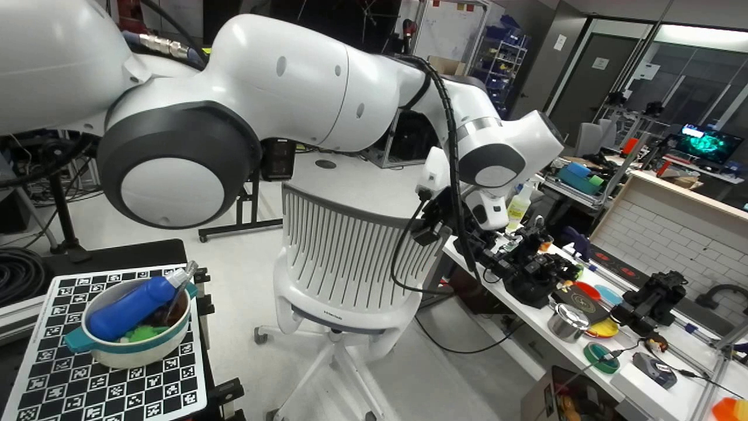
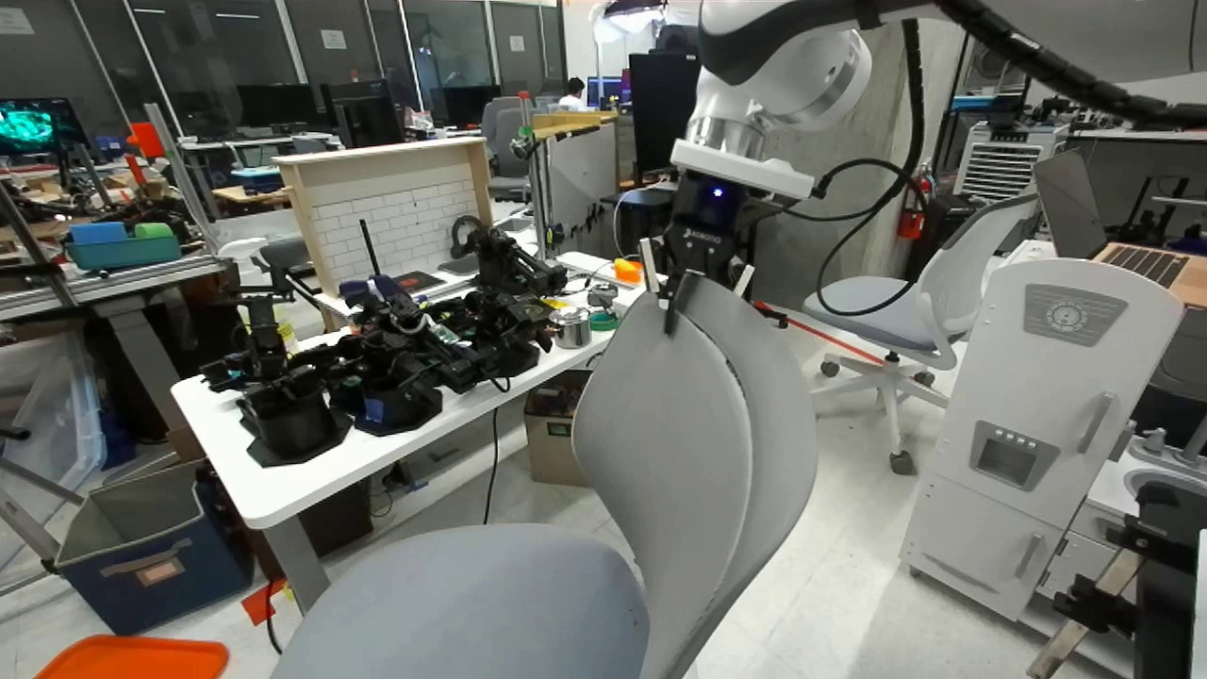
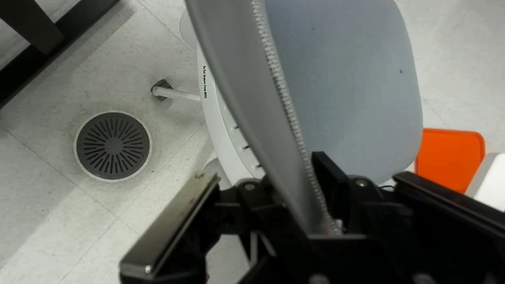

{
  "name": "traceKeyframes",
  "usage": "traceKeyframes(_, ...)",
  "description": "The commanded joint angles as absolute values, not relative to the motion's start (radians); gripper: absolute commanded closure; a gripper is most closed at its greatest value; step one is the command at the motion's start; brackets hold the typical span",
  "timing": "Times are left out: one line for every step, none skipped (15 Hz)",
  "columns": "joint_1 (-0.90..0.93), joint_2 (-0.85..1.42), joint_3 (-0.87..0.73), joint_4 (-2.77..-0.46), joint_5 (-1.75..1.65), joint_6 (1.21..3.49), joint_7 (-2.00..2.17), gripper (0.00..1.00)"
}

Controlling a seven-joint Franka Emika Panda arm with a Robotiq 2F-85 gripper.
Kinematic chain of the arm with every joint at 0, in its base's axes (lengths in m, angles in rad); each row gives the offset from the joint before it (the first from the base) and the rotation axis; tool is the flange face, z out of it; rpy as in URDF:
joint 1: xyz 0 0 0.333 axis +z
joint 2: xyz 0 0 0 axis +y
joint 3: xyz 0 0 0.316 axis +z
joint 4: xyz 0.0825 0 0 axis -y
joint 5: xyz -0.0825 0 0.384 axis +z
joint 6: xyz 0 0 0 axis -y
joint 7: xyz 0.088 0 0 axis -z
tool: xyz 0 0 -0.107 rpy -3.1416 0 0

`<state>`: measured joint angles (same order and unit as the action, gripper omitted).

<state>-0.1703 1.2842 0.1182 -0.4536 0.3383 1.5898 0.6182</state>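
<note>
Gripper (image 2: 679, 306) pinches a grey chair (image 2: 660, 471) by the top edge of its backrest (image 3: 272, 130), fingers (image 2: 670, 316) parted only by that thickness. In an exterior view the chair stands near, in the middle; left of it a white table (image 2: 236, 481) carries black robot arms (image 2: 292, 424) and a steel pot (image 2: 572, 327); an orange tray (image 2: 132, 658) lies near left, a white cabinet (image 2: 1018, 377) right.

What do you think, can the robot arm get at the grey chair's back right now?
Yes, it looks able to: the end effector is right at the top of the chair's back, its fingers on both sides of it, and nothing else seems to be in the way.
</note>
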Motion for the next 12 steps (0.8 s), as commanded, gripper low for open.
traceKeyframes(-0.234,1.324,0.1,-0.485,0.328,1.6,0.604,0.94)
traceKeyframes(-0.254,1.324,0.101,-0.486,0.332,1.585,0.602,0.94)
traceKeyframes(-0.268,1.32,0.1,-0.488,0.337,1.566,0.619,0.94)
traceKeyframes(-0.28,1.316,0.099,-0.49,0.339,1.553,0.637,0.94)
traceKeyframes(-0.284,1.31,0.096,-0.492,0.342,1.549,0.677,0.94)
traceKeyframes(-0.286,1.304,0.1,-0.49,0.346,1.547,0.703,0.94)
traceKeyframes(-0.287,1.295,0.105,-0.491,0.35,1.534,0.722,0.94)
traceKeyframes(-0.286,1.289,0.105,-0.492,0.351,1.526,0.747,0.94)
traceKeyframes(-0.284,1.287,0.103,-0.488,0.349,1.526,0.761,0.94)
traceKeyframes(-0.28,1.284,0.103,-0.487,0.345,1.516,0.754,0.94)
traceKeyframes(-0.276,1.283,0.105,-0.485,0.342,1.509,0.741,0.94)
traceKeyframes(-0.27,1.283,0.107,-0.484,0.341,1.508,0.73,0.94)
